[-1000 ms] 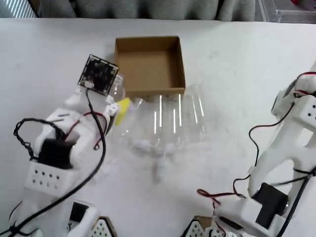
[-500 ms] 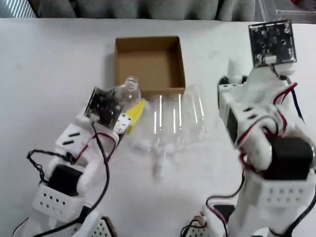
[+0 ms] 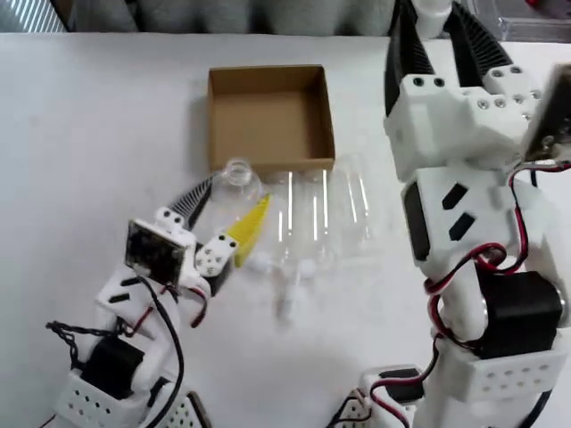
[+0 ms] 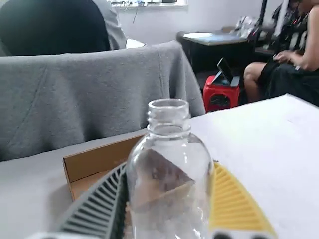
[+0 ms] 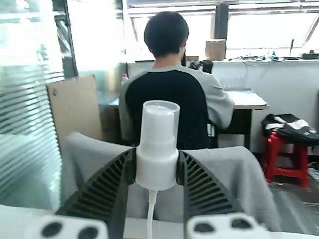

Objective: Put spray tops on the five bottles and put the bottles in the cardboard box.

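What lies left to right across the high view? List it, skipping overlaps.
Left tool gripping the held bottle → lying bottles in a row → right tool gripping a spray top.

Within the last second, lifted a clear bottle (image 3: 237,175) off the table (image 3: 89,107) with the left gripper (image 3: 235,191). Now holds it upright, clamped between the grey and yellow fingers. Drew that arm back from the near left corner of the cardboard box (image 3: 268,116) toward the table's near side. Swung the right gripper (image 3: 431,12) up from a reach out at the right edge. Now carries it high over the far edge, closed around a white spray top (image 5: 157,149).
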